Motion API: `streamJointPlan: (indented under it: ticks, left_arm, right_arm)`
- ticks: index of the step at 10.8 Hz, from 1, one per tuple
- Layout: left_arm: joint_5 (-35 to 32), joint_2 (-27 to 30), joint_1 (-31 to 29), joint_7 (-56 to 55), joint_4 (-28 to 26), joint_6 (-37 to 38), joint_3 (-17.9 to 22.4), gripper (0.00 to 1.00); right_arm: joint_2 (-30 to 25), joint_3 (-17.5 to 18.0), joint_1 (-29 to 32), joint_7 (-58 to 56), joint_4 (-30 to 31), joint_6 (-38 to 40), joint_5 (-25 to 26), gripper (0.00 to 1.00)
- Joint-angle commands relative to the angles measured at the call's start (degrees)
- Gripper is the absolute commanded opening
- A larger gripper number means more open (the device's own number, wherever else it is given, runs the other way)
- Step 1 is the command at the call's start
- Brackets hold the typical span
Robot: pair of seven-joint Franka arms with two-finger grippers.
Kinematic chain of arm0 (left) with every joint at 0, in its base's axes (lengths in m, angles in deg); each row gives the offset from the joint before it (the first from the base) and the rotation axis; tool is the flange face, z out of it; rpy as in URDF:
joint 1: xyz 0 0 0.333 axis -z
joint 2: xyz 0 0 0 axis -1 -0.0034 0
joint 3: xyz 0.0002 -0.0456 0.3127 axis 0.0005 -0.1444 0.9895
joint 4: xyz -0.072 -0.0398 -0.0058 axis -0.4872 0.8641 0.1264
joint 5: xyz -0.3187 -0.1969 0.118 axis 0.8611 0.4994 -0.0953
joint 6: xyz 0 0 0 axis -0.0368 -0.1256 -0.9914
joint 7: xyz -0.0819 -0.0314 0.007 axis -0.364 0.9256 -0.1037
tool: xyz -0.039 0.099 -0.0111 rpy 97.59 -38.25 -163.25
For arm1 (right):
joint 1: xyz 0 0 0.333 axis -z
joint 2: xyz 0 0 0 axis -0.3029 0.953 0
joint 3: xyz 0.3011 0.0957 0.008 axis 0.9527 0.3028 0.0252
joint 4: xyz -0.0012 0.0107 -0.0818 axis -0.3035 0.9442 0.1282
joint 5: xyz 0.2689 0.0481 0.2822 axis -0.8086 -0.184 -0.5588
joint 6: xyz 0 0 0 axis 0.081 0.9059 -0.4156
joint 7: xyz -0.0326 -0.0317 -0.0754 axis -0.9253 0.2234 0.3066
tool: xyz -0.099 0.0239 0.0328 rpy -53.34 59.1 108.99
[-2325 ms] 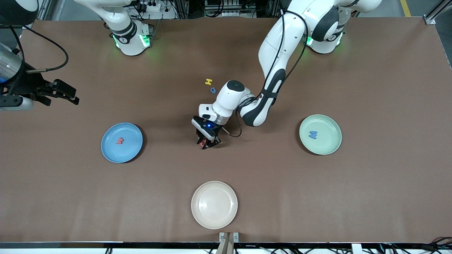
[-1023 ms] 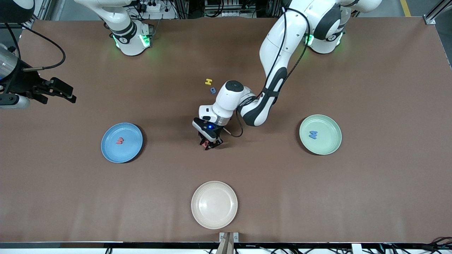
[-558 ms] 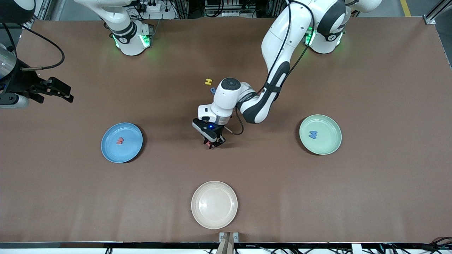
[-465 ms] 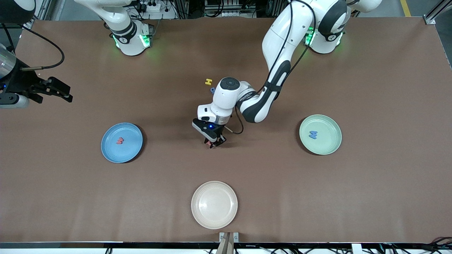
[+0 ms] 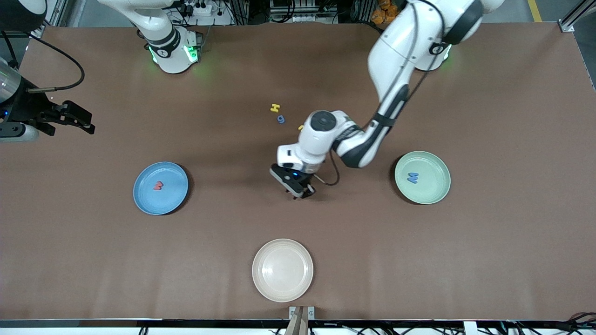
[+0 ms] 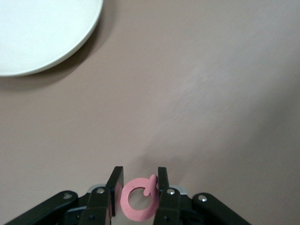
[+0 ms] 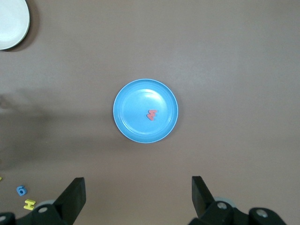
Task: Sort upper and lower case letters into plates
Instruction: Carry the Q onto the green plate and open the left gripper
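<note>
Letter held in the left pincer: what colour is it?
Pink. The letter, clamped in the left pincer, shows best in the left wrist view.

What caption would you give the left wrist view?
Left gripper shut on a pink letter above the brown table, cream plate nearby.

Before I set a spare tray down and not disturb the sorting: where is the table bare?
Bare: the brown table between the cream plate and green plate, and between cream plate and blue plate. Crowded: mid-table, where the left gripper holds a pink letter near the yellow and blue letters. The right gripper waits, open.
</note>
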Motion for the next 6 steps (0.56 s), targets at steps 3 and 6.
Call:
streamJointPlan:
  ticks: [3,6]
  left_arm:
    - [-1.3,10.8,-14.5,12.1,-14.3,5.8,-9.6,0.20]
    - [-1.3,17.4,-18.9,17.7,-23.8,5.8,-9.8,0.21]
  right_arm:
    - [-1.1,-1.0,-0.4,-0.4,0.2,1.5,1.0,1.00]
    - [-0.8,-0.9,-1.2,0.1,-0.1,1.2,0.8,1.00]
